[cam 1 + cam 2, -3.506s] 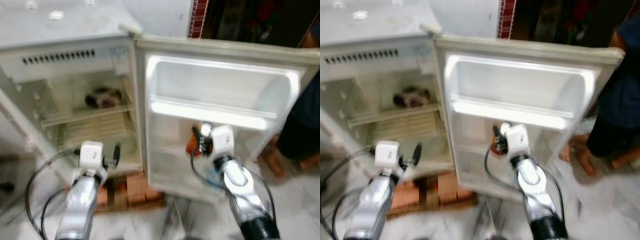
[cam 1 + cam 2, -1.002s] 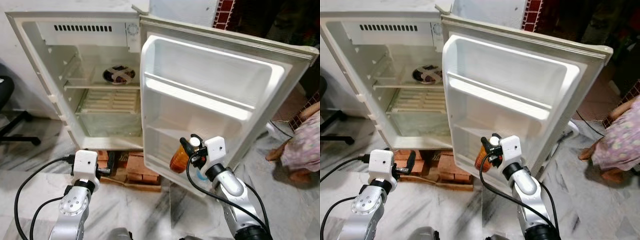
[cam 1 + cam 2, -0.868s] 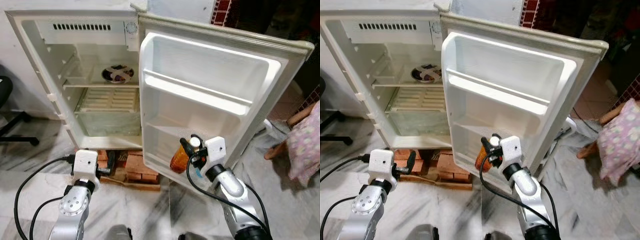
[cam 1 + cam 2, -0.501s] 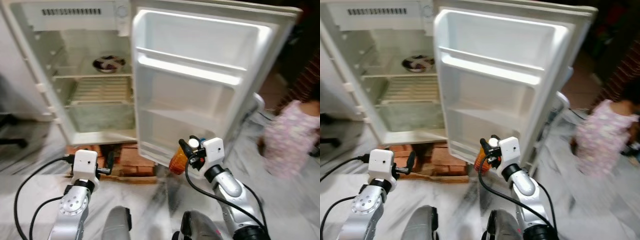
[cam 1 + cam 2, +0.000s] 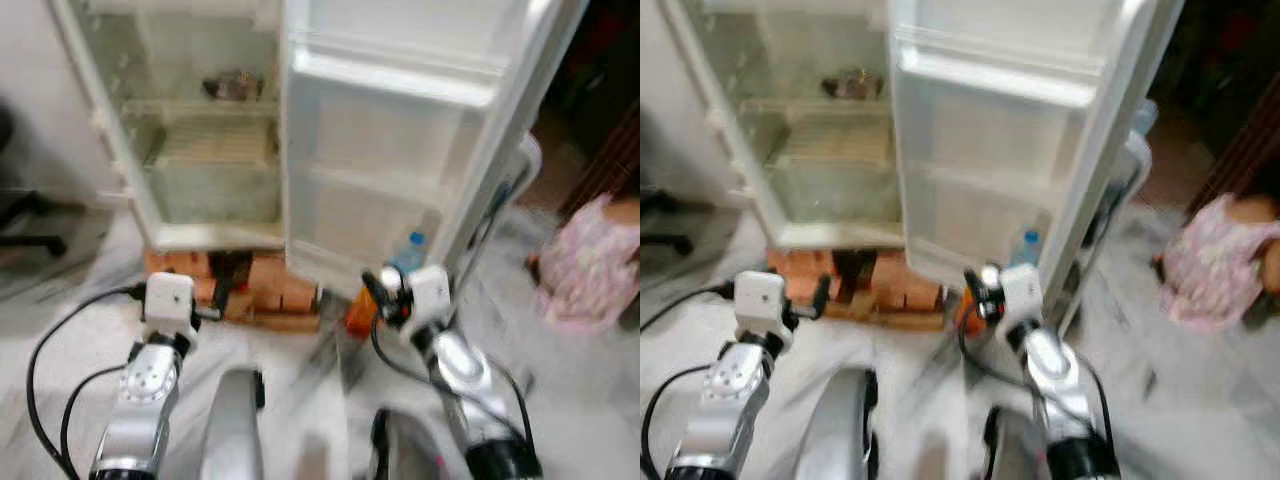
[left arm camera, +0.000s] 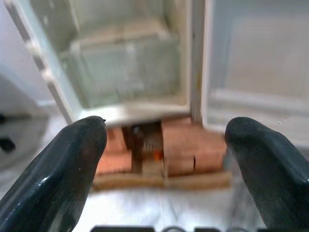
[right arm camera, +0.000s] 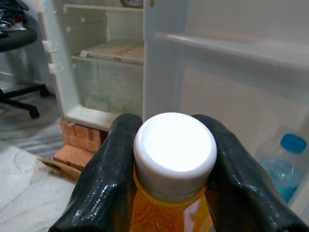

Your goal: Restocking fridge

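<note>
Gripping an orange bottle (image 7: 174,203) just under its white cap (image 7: 175,151), your right gripper (image 7: 169,159) has both black fingers pressed against the neck, one on each side. From the head camera you see that gripper (image 5: 385,296) held low in front of the open fridge door (image 5: 400,130), with the bottle's orange body (image 5: 361,312) hanging just below the door's bottom edge.

Your left gripper (image 6: 166,140) is empty, its two fingers spread wide apart and aimed at the base of the fridge; in the head view it (image 5: 222,298) sits level with the bricks (image 5: 285,298).

Behind the bottle, a clear water bottle with a blue cap (image 7: 285,162) stands in the lowest shelf of the door (image 5: 375,250). That door's upper shelf (image 5: 390,75) is a bright white bar.

Farther back, the fridge body (image 5: 110,130) stands open on the red bricks, with a clear crisper drawer (image 6: 123,70) at the bottom, a slatted shelf (image 5: 215,145) above it and a dark, blurred dish (image 5: 232,86) on the higher shelf.

Off to your right, a person in pink clothing (image 5: 595,270) is near the floor.
</note>
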{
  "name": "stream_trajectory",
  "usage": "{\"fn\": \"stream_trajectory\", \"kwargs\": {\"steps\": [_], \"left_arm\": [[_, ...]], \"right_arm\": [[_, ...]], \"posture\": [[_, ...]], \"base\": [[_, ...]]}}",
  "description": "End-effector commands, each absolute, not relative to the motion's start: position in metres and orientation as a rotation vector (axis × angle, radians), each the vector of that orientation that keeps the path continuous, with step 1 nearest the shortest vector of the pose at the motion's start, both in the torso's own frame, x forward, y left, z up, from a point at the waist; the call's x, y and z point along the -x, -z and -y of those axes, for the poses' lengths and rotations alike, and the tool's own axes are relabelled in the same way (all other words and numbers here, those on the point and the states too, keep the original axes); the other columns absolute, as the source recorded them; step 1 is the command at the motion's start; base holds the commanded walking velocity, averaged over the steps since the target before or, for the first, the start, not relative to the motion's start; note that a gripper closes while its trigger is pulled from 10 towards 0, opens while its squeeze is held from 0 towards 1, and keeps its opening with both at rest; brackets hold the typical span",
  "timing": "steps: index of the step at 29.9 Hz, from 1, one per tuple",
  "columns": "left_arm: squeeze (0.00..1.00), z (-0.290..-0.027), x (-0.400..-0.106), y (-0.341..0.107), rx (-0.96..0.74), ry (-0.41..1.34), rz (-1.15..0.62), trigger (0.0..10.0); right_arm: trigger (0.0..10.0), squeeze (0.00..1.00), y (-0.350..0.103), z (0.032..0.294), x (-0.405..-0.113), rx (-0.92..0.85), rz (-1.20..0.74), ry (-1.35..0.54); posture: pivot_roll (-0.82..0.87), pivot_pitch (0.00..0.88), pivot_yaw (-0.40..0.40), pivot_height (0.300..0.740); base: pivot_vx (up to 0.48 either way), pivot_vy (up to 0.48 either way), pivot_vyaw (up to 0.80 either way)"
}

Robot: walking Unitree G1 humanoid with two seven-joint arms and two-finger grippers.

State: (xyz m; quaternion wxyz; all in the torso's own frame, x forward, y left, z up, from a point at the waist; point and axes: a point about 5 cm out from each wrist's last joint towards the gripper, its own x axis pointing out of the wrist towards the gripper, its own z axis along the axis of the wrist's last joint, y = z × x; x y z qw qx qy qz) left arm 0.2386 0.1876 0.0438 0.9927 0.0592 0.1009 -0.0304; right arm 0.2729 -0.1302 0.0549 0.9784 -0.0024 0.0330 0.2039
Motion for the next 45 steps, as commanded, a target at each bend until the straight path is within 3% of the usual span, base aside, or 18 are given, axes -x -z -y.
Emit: {"fn": "stream_trajectory", "kwargs": {"steps": [1,18,31,45], "left_arm": [[0.0,-0.1905,-0.2446,-0.0515,-0.132,0.057,-0.171,10.0],[0.0,-0.1874,-0.2443,-0.0508,-0.119,0.075,-0.172,10.0],[0.0,-0.1871,-0.2443,-0.0505,-0.112,0.076,-0.178,10.0],[0.0,-0.185,-0.2447,-0.0495,-0.119,0.079,-0.182,10.0]], "right_arm": [[10.0,0.0,-0.0638,0.1264,-0.2776,0.004,-0.02,-0.419],[10.0,0.0,-0.0622,0.1259,-0.2757,0.012,-0.018,-0.428],[10.0,0.0,-0.0614,0.1234,-0.2757,0.018,-0.02,-0.44],[10.0,0.0,-0.0617,0.1225,-0.2774,0.019,-0.018,-0.453]], "posture": [[0.03,0.0,-0.019,0.623],[0.02,0.0,-0.017,0.623],[0.03,0.004,-0.02,0.623],[0.03,0.004,-0.021,0.623]], "base": [[0.259,0.0,0.0],[0.307,0.0,0.0],[0.299,0.269,0.0],[0.0,0.253,0.0]]}}
